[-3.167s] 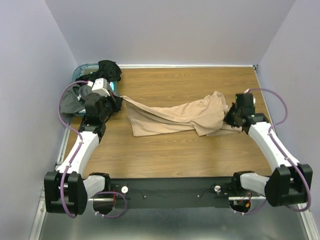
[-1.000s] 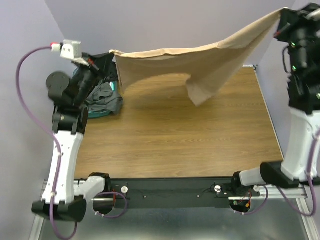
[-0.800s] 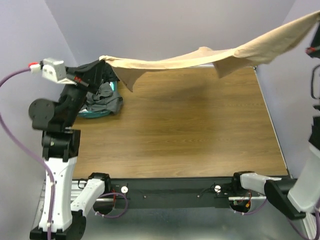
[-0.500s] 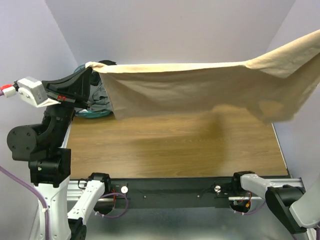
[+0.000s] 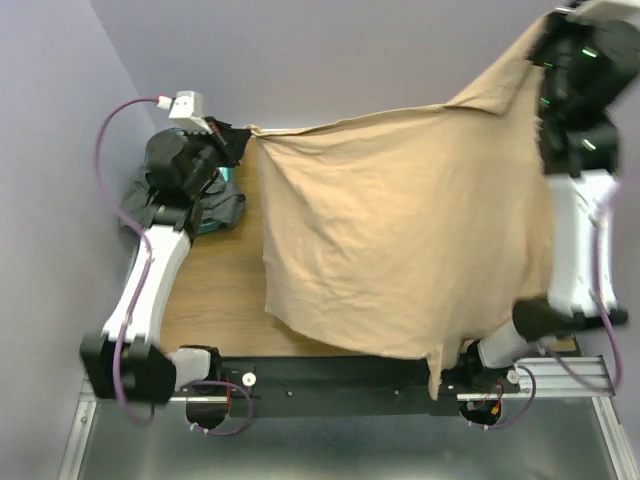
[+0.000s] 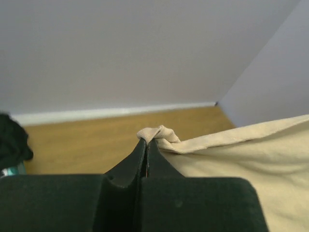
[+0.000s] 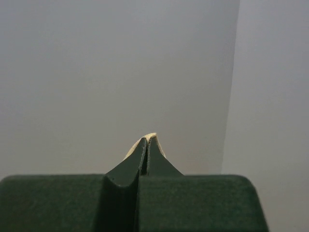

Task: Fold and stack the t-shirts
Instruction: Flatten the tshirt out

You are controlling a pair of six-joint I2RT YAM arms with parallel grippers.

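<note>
Far left, dark t-shirts (image 5: 218, 208) sit heaped at the teal basket (image 5: 229, 176). The left gripper (image 5: 240, 140) is pinched tight on one corner of the tan t-shirt (image 5: 390, 240), which hangs spread wide above the counter (image 5: 210, 290). High on the right, the right gripper (image 5: 548, 42) is clamped on the opposite corner.

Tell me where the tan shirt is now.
In the top view the tan shirt hangs spread over the middle and right of the table, one corner pinched by the left gripper beside the teal basket, the other by the raised right gripper.
</note>
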